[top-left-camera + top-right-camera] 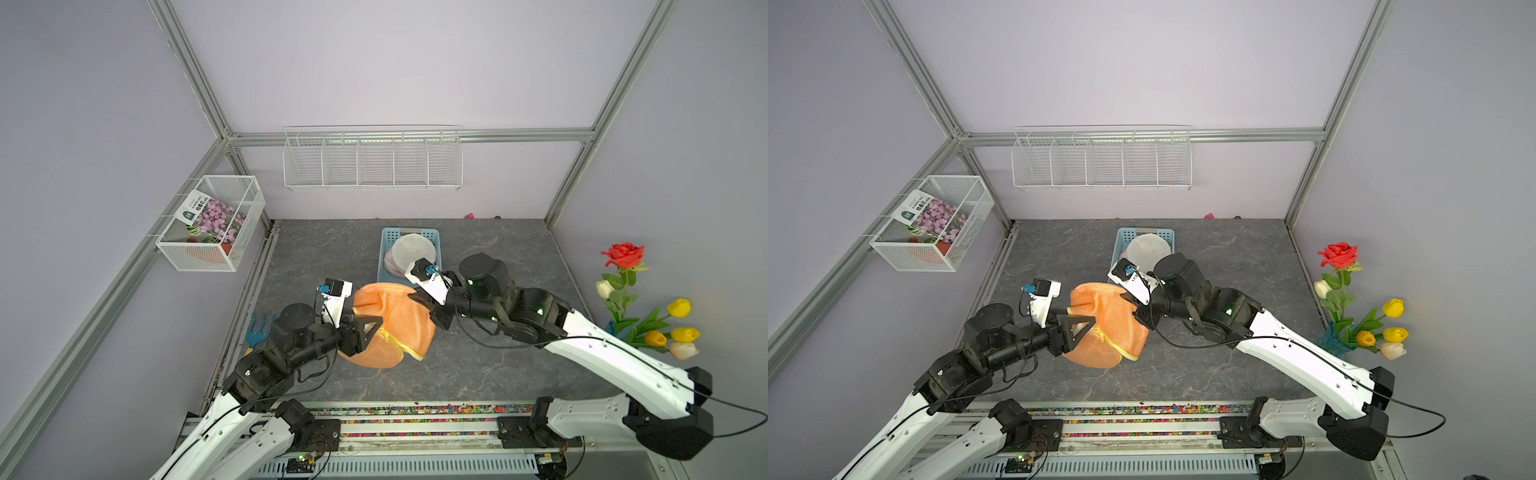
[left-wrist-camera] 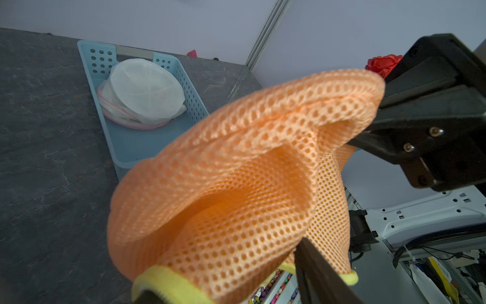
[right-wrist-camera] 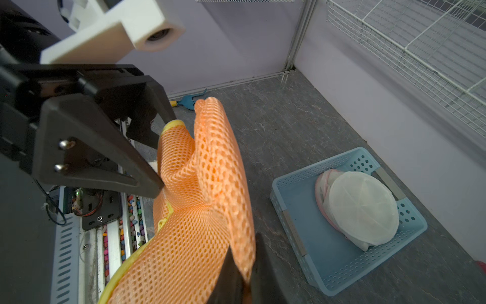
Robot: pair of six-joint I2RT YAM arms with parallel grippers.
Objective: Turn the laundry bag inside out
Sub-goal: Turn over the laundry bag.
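Right wrist: R claw [image 3: 247, 273] clamped on bag [image 3: 205, 210] mesh; L claw [image 3: 164, 155] jaws apart at bag's yellow rim.

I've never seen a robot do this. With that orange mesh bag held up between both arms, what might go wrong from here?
1. The right gripper is shut on only a thin fold of the laundry bag; a pull may tug the mesh free.
2. The left gripper stands open at the yellow rim, so the rim may slip off it.
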